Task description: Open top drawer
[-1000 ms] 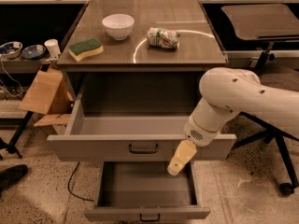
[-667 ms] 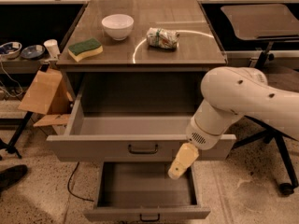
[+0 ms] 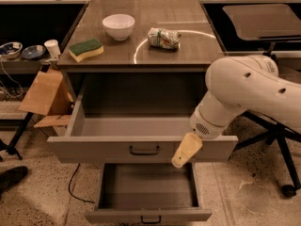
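The top drawer (image 3: 108, 149) is a large deep grey drawer under the tabletop. It stands pulled far out and its inside looks empty. Its small black bar handle (image 3: 144, 150) sits at the centre of the front panel. My gripper (image 3: 186, 150) is a beige tip at the end of the white arm (image 3: 244, 91). It hangs in front of the drawer's front panel, to the right of the handle and apart from it, holding nothing.
A lower grey drawer (image 3: 146, 215) is also pulled out below. On the tabletop (image 3: 188, 46) lie a white bowl (image 3: 118, 26), a green-and-yellow sponge (image 3: 86, 49) and a crumpled packet (image 3: 163, 37). A cardboard box (image 3: 44, 95) leans at left. An office chair base (image 3: 282, 149) stands at right.
The arm has shifted slightly to the right and the gripper has risen a little in front of the drawer's front panel. Both drawers stay as they were.
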Controlling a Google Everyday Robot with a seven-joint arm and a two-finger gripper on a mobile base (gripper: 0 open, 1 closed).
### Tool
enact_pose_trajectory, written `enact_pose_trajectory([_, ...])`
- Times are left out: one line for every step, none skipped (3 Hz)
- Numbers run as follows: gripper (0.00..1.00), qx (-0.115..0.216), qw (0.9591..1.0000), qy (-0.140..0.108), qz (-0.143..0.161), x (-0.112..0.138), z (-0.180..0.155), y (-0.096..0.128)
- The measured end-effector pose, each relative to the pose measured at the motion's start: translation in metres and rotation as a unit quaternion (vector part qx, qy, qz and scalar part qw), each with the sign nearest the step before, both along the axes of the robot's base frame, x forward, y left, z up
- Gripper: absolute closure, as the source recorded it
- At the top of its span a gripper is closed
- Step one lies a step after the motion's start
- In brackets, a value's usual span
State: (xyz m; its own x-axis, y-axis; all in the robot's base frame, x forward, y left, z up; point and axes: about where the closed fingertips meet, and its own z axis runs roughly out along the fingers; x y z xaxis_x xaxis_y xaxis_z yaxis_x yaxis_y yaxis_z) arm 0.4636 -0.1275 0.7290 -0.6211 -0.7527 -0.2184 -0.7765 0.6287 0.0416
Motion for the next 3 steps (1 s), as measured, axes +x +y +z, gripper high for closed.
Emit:
enact_pose_trajectory([0.0,-0.009,0.9993,-0.034,-0.008,0.028,0.004,-0.007])
enact_pose_trajectory([0.18,-0.021,0.9969,-0.074,-0.013,0.058,0.005,-0.014])
enact_pose_trajectory([0.41,-0.025,0.9929,-0.112,-0.034,0.078,0.003,-0.023])
